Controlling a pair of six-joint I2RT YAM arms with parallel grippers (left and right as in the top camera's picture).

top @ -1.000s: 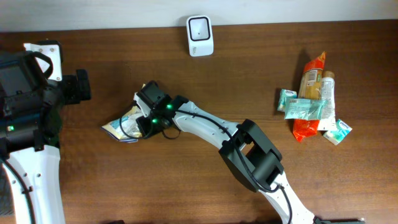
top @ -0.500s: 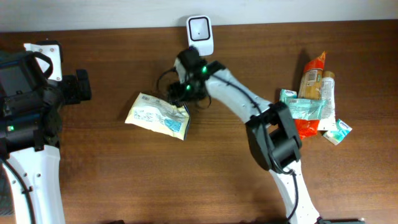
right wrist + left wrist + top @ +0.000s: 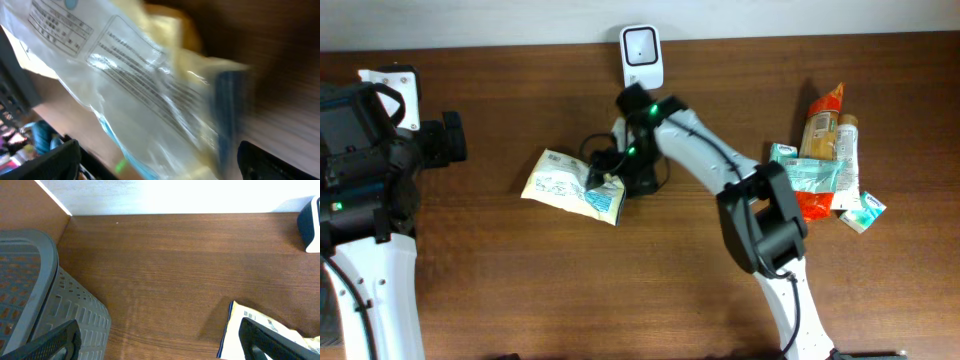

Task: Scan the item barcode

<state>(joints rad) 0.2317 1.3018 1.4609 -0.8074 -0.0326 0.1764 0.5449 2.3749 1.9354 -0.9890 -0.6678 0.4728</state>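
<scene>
Shows packet point(image 3: 570, 186) flat on bench point(image 3: 520, 290), long axis left-right, right end slightly lower, at wide-spread right pincer point(image 3: 603, 178).

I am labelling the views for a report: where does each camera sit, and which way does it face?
Overhead: above the table, looking straight down at scanner, snack packet, left arm, right arm.
Left wrist: high, looking across the table toward the back wall; left end effector at the bottom.
Right wrist: close against the snack packet; right end effector at the bottom corners.
Shared: all three show the snack packet.
</scene>
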